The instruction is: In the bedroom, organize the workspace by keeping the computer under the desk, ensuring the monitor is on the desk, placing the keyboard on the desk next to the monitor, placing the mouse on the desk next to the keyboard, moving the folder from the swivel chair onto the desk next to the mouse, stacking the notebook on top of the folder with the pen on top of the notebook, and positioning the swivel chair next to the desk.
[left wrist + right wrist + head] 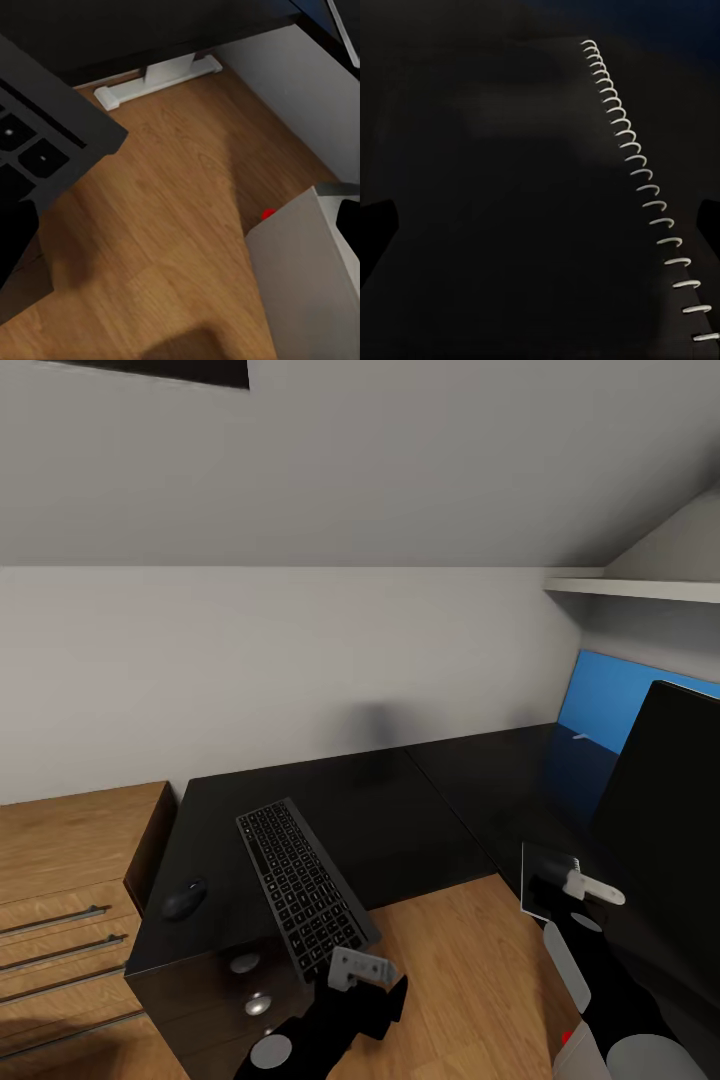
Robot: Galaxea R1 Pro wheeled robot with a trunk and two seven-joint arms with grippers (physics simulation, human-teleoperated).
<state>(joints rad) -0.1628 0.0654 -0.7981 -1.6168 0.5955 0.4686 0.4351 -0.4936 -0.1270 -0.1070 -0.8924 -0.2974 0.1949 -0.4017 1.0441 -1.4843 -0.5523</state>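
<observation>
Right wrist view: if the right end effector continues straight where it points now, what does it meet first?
Most likely the black spiral-bound notebook straight ahead, its wire spiral running across; how near it lies is unclear.

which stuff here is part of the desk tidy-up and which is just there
Part of the job:
desk
keyboard, on the desk
mouse, on the desk beside the keyboard
folder
spiral-bound notebook, before the right wrist camera

Just there:
light-wood cabinet
white wall shelf
</observation>
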